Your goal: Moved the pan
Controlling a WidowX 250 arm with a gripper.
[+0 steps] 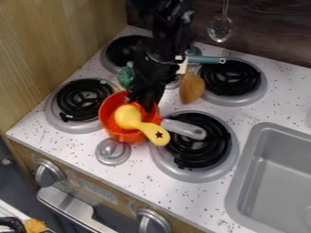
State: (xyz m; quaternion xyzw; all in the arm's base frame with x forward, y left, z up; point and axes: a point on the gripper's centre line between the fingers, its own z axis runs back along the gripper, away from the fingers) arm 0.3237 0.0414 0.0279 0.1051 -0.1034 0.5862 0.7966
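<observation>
Camera view: speckled counter, sink, wood panel; can't tell whether the hand grips.

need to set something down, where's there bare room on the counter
Widest: the counter between the far right burner and sink. Smaller: between the silver disc and near right burner, at the front edge. Crowded: around the orange pan, with the gripper, yellow spoon and wooden spoon close by.

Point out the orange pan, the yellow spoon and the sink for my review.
Pan (pixel 123 134): camera view, on its front outer wall.
Yellow spoon (pixel 146 128): camera view, on its handle, near the bowl.
Sink (pixel 276 182): camera view, on its inside.
</observation>
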